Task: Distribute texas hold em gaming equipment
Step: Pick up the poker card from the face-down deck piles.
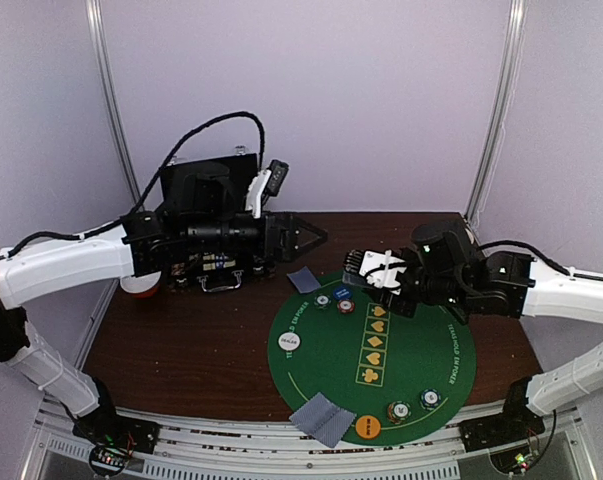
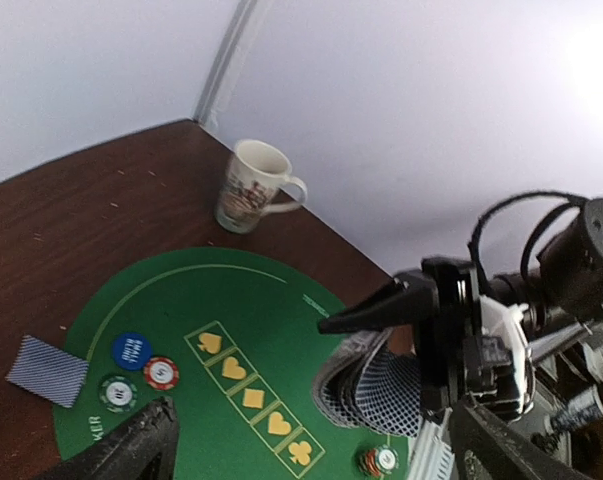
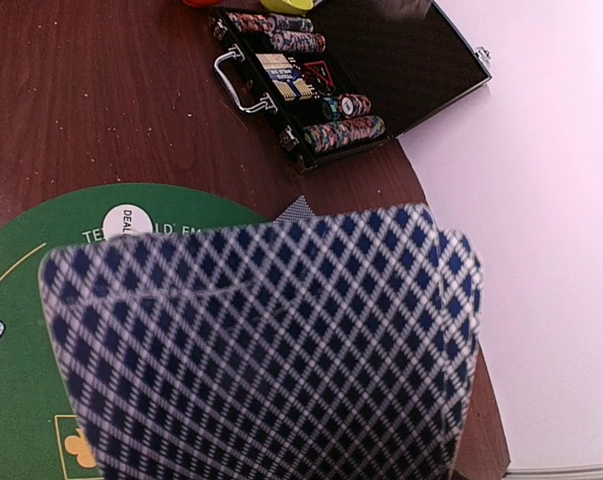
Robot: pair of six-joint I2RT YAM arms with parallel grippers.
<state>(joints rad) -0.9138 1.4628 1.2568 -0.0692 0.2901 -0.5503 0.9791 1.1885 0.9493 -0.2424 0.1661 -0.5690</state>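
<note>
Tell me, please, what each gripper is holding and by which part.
Right gripper: a fanned stack of playing cards, pinched at one edge. Left gripper: open, holding nothing.

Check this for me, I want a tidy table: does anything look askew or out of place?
The near card pile lies skewed, overhanging the near edge of the green mat. The deck held in the right jaws is splayed and bowed, not squared. Nothing looks spilled or damaged.

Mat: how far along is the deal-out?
Done: two spots on the green mat are served: far cards with far chips, near cards with near chips and orange disc. In hand: right tool grips the deck; left tool open, empty. Left: black case holds chip rows.
</note>
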